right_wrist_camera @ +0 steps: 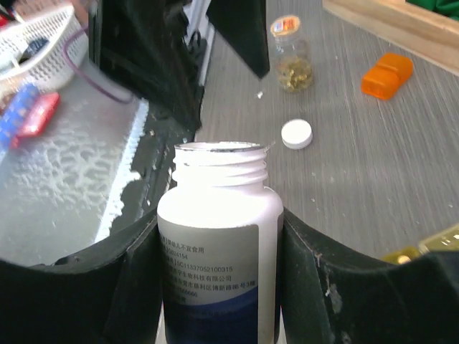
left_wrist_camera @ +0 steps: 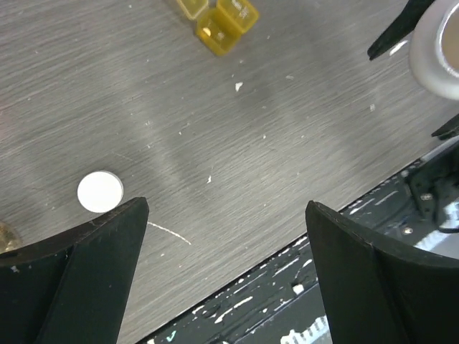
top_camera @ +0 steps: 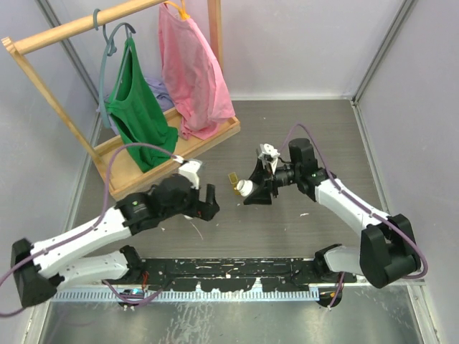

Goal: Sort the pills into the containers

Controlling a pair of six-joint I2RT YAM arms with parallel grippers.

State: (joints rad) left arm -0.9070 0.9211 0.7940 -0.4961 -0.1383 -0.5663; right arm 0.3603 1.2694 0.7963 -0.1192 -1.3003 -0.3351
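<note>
Gripping a white bottle (right_wrist_camera: 219, 244) by its body, the right hand (top_camera: 252, 190) has both fingers pressed against the bottle's sides; the cap is off and the threaded neck is bare. From the top camera the bottle is held above the middle of the worktop (top_camera: 301, 129), tilted, with its open mouth turned to the left. The yellow pill box (left_wrist_camera: 219, 25) lies on the worktop just beside that mouth, on its far-left side; contact between the two cannot be judged. The box shows two joined translucent cells; whether either cell holds a pill cannot be judged. It sits between the two hands, nearer the right hand than the left one. In the right wrist view only a yellow corner of it shows, at the lower right past the finger. The left hand (left_wrist_camera: 226, 208) is spread wide with nothing between its fingers, hovering over bare worktop near the arms' base rail. In its wrist view the pill box lies well ahead of the fingertips, outside the gap between them. A white cap (left_wrist_camera: 100, 191) lies flat on the worktop just beside one fingertip of the left hand. A small glass jar (right_wrist_camera: 290, 61) with yellowish contents stands beyond the cap in the right wrist view. An orange pill box (right_wrist_camera: 387, 75) lies near that jar. A wooden clothes rack (top_camera: 43, 43) with garments stands at the far left.
</note>
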